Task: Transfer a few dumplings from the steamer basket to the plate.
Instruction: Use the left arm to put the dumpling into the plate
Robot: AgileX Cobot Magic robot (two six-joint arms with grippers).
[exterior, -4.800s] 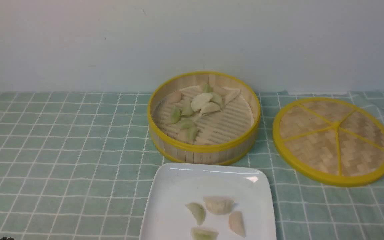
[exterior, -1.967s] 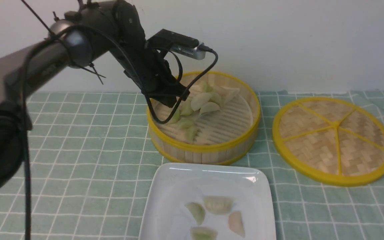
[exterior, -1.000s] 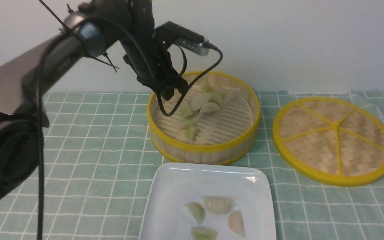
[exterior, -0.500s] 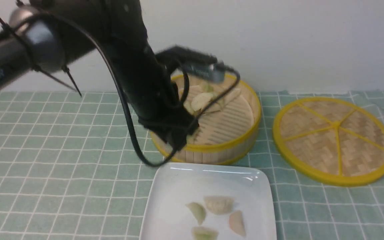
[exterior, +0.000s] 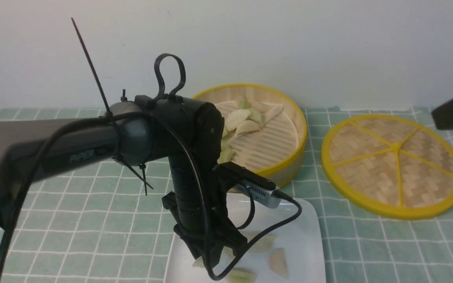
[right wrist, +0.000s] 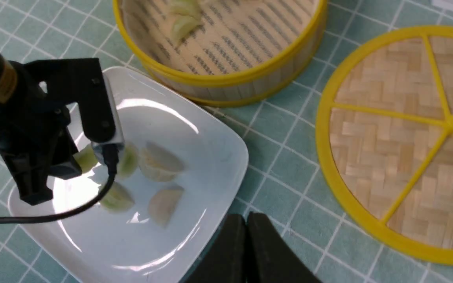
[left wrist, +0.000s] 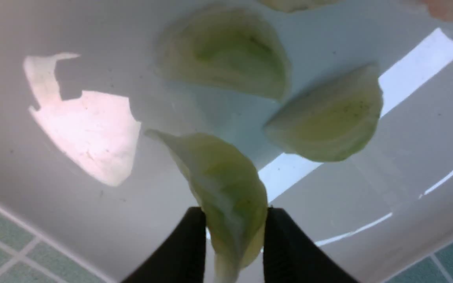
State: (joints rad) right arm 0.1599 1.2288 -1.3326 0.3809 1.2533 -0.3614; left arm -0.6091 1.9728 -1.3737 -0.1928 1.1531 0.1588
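**As the left gripper (left wrist: 235,214) pinches a pale green dumpling (left wrist: 226,177) over the plate (exterior: 313,232), four others lie there**

Its fingertips flank the dumpling's sides, leaving one pointed end jutting free, probably so it can be set down upright; whether it touches the plate, I cannot tell. The right gripper (right wrist: 247,217) is closed on nothing, to the plate's right, presumably moving in toward the steamer basket. The four placed dumplings sit loosely grouped, which seems to leave room for this one near the plate's left side. The bamboo steamer basket (exterior: 304,135), just beyond the plate, holds more, a short carry away. The woven lid (exterior: 368,165) lies flat, beyond the plate and to its right. Under everything is a green checked tablecloth (exterior: 89,220); a pale wall (exterior: 328,47) rises behind.
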